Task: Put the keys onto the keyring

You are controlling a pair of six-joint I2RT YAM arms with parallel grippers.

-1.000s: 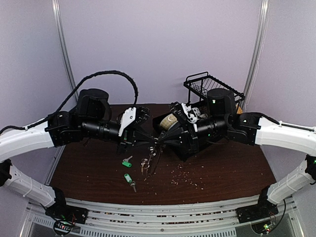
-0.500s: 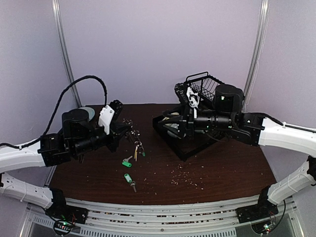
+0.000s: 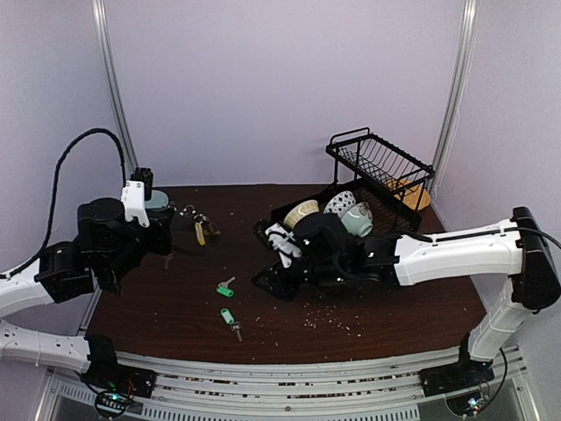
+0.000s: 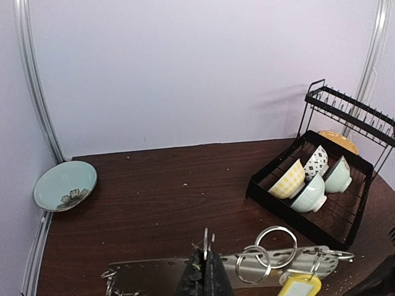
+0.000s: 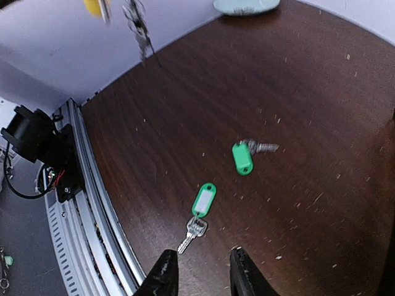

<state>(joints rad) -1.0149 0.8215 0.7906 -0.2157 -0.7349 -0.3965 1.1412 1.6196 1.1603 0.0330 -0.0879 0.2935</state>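
Far left of the dish rack (image 3: 383,167), the left gripper (image 4: 207,268) pinches the keyring (image 4: 205,239). Two green keys (image 3: 226,287) lie on bare table (image 3: 394,307) left of the rack, near the table's front edge. The right gripper (image 5: 202,258) has its fingers apart, empty.

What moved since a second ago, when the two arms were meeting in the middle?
The left gripper, shut on the keyring, pulled back to its own left side, carrying the hanging keys along. The right gripper opened up and swung down low over the table, facing the two green-tagged keys. Those two keys, the dish rack and its bowls stayed put.
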